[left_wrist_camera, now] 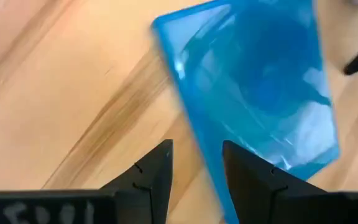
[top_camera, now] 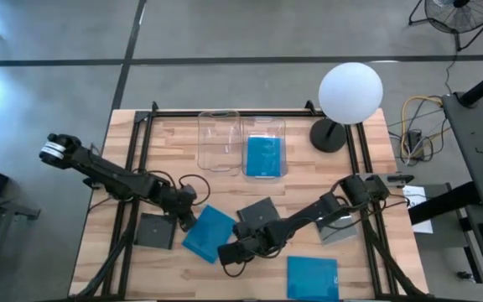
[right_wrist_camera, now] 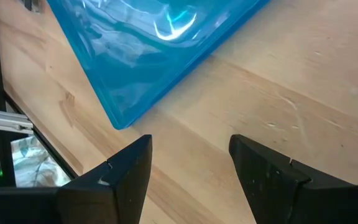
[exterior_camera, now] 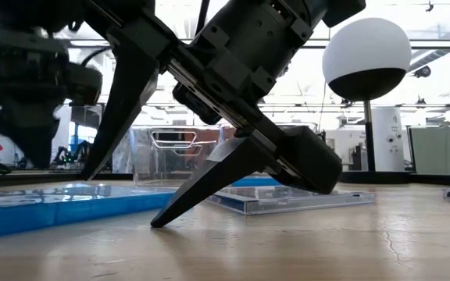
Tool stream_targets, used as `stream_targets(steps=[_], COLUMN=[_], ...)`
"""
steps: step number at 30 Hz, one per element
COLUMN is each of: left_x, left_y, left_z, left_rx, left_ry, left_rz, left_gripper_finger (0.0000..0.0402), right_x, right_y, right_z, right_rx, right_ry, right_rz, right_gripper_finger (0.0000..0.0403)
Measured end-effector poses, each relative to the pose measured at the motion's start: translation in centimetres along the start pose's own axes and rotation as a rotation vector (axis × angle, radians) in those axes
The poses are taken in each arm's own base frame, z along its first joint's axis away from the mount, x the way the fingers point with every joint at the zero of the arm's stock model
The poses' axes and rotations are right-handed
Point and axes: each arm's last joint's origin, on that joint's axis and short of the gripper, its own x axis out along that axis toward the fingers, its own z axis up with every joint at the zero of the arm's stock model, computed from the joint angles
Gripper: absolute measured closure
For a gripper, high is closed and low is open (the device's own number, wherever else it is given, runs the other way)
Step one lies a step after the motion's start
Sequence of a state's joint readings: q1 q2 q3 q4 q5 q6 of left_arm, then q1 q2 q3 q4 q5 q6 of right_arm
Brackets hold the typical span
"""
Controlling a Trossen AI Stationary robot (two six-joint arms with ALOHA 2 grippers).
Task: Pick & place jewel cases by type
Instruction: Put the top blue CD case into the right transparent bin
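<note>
Pale butcher-block wooden tabletop (top_camera: 225,277): matt, visible grain, fine cracks seen in the low view. Bright blue translucent plastic jewel case (left_wrist_camera: 253,81) lying on that tabletop: glossy, glare streaks seen on it. Clear rectangular plastic bins (top_camera: 220,141) at the tabletop's far edge: smooth, shiny. Dark grey square plastic case (top_camera: 155,231) on the tabletop: duller. Left gripper (left_wrist_camera: 194,177) and right gripper (right_wrist_camera: 188,171) fingers: matt black, hard plastic by appearance.

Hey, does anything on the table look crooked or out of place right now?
Yes. The blue jewel case between the left gripper and right gripper lies skewed to the table edges, and a dark jewel case beside it is skewed too. The blue case in the bin sits square.
</note>
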State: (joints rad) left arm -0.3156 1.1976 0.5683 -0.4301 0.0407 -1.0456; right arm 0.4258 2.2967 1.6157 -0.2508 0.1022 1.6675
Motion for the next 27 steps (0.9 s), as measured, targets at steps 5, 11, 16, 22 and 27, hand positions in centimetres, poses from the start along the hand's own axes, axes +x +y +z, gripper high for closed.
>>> stream_targets(steps=[5, 11, 16, 22, 27], left_x=[1.6, 2.5, 4.2, 5.5, 5.0], left_y=[0.8, 0.8, 0.4, 0.0, -1.0], left_z=[-0.9, -1.6, -1.8, -1.9, -1.5], left_rx=[-0.070, -0.074, -0.058, -0.040, 0.006], left_ry=[0.042, 0.076, 0.113, 0.164, 0.144], left_rz=[-0.088, -0.120, -0.119, -0.178, -0.317], left_gripper_finger=[0.0280, 0.0280, 0.0280, 0.0280, 0.0280], right_x=[0.0, 0.2, 0.4, 0.5, 0.6], right_y=[0.1, 0.4, 0.5, 0.3, 0.0], right_z=[0.4, 0.5, 1.3, 1.6, 1.3], right_rx=[0.007, 0.029, 0.037, 0.044, 0.032], right_ry=[0.005, -0.001, -0.010, -0.001, 0.030], right_rz=[0.003, 0.049, 0.050, 0.046, 0.032], right_gripper_finger=[0.0184, 0.0184, 0.0184, 0.0184, 0.0184])
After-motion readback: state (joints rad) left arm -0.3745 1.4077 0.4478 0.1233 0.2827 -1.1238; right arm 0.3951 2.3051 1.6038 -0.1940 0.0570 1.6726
